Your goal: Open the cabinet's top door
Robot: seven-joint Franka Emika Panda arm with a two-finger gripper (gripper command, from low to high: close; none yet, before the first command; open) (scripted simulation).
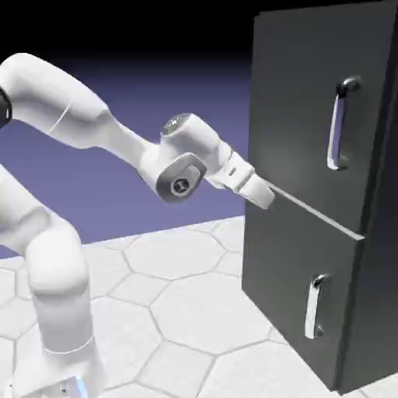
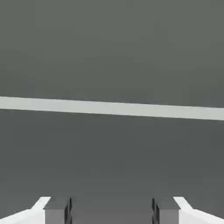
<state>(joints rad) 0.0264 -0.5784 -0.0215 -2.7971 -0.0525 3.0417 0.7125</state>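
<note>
Likely a heavy, stiff door; grasp best around mid-bar on slick metal handle (image 1: 336, 132). Upper cabinet door (image 1: 311, 101) located towards two o'clock in exterior view, closed. Gripper (image 2: 112, 212) spread wide, nothing between fingertips, handle at about two o'clock from it.

we see the cabinet (image 1: 311, 179) cut off by the exterior view's right edge, and the arm (image 1: 70, 101) by its left edge. in the hand view, the jaws (image 2: 112, 211) run past the bottom edge.
</note>
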